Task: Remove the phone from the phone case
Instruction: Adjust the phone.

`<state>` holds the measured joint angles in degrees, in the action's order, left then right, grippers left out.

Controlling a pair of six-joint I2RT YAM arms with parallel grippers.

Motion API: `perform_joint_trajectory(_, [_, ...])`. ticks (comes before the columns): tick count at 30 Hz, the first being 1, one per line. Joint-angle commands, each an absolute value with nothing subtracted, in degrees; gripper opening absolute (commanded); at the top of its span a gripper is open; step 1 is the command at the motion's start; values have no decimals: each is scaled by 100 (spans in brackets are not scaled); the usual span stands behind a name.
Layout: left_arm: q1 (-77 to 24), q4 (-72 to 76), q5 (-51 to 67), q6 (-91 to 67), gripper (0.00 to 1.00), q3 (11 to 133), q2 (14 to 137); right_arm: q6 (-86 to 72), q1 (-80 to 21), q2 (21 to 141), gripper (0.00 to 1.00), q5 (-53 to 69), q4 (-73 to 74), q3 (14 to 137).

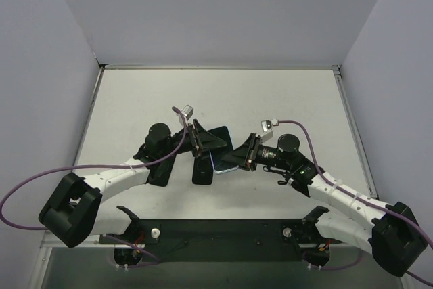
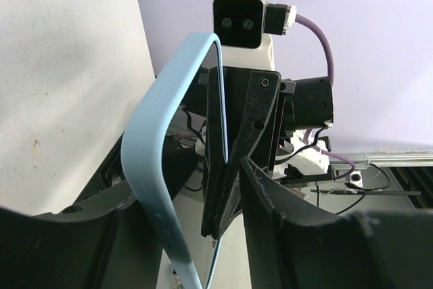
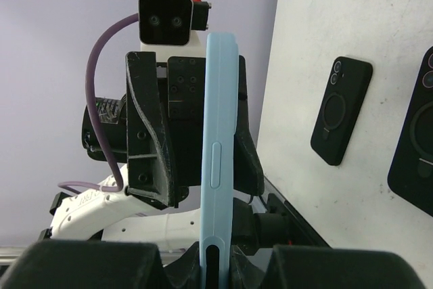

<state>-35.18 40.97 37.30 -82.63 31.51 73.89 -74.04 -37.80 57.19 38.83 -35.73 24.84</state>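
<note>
Two pincers meet at the centre of the top view, the left pincer [image 1: 203,140] and the right pincer [image 1: 245,152]. They hold a light-blue rubbery phone case [image 3: 220,133] between them, off the white table [image 3: 352,25]. Its long axis runs across the line from one pincer to the other, and both arms are equally near.

In the right wrist view the case stands edge-on up the middle of the frame, with the right pincer closed on its near long side. The left pincer straddles the other long side. Its own camera shows one finger against the blue rim and a gap at the other, so I cannot tell whether it grips.

The dark glossy phone [image 2: 193,133] appears still seated inside the rim.

A black phone case with a ring on its back [image 3: 342,109] and a second black case [image 3: 414,147] lie left of centre in the top view.

No brand or writing is legible.
</note>
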Motion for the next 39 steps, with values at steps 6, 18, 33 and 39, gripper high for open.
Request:
perform_joint_trajectory(6, [-3542, 4659, 3525, -8446, 51, 3190, 7268, -7770, -3779, 5748, 0, 4166, -4588, 2356])
perform_joint_trajectory(18, [-3524, 5158, 3480, -8797, 45, 3472, 7655, -7725, -3832, 5713, 0, 4193, -4544, 2233])
perform_joint_trajectory(33, [-3498, 5845, 3270, -9360, 19, 3410, 7699, -8051, -3867, 6038, 0, 4192, -5229, 2004])
perform_joint_trajectory(39, [-3271, 5652, 3314, -9422, 0, 3428, 7550, -6904, -3815, 5556, 50, 3781, -2861, 2651])
